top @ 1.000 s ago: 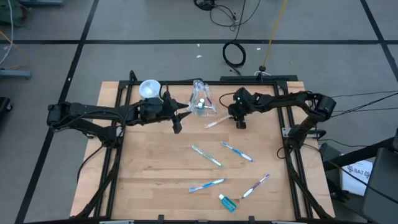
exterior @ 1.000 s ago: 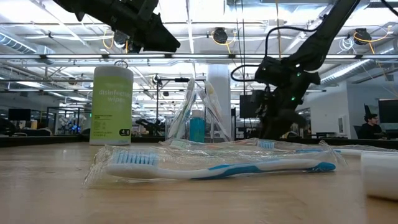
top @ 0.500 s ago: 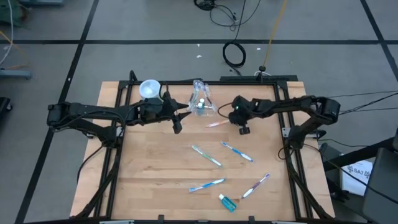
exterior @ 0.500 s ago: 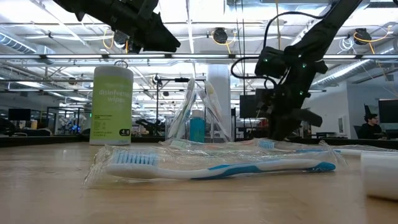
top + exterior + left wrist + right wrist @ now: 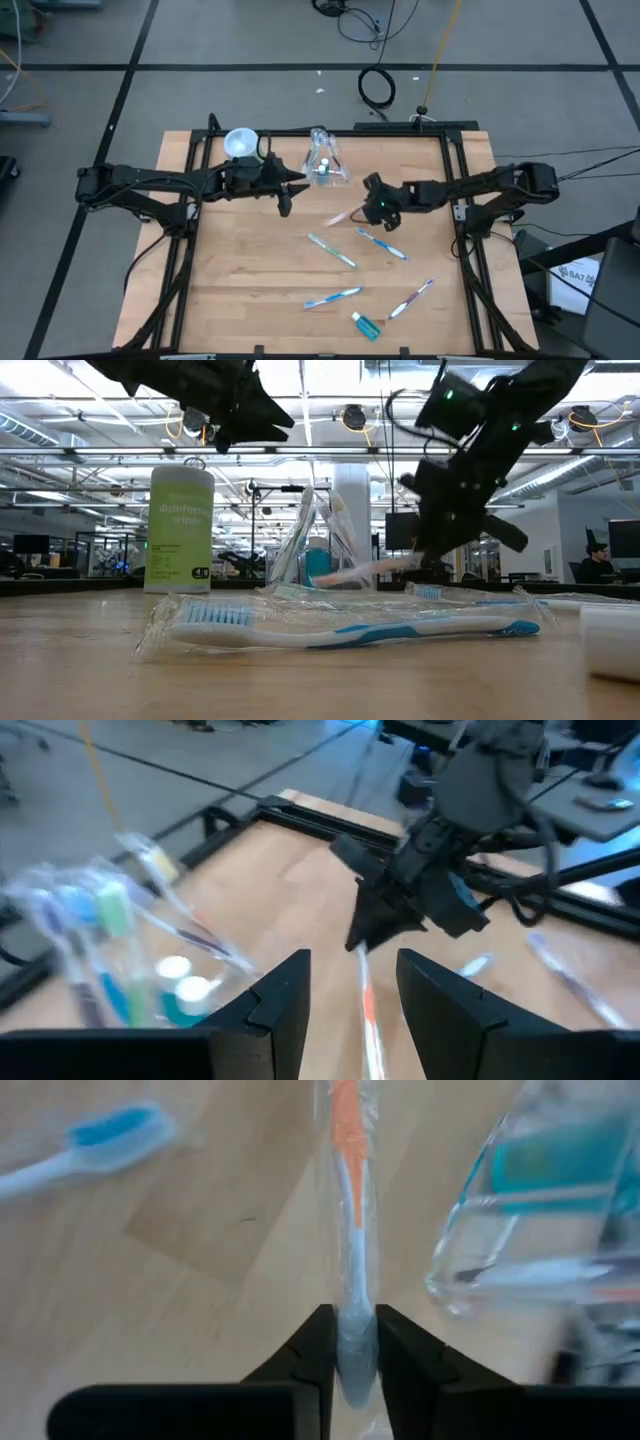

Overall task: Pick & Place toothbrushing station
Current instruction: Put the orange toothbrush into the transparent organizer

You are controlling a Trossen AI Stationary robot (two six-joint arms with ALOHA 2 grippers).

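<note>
Orange toothbrush (image 5: 349,1230) clamped between right gripper (image 5: 348,1342) fingers, lifted off table (image 5: 250,260).

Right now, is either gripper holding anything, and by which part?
The right gripper pinches the wrapped orange-and-white toothbrush at its head end. The left gripper holds nothing.

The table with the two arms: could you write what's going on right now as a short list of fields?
right gripper: shut on the orange-and-white toothbrush, lifted off the table
left gripper: open, empty, hovering beside the clear cup
clear cup: holds several toothbrushes and two blue tubes
loose on the table: four wrapped toothbrushes, among them the blue toothbrush, and a small blue tube
also there: green canister at the back
</note>
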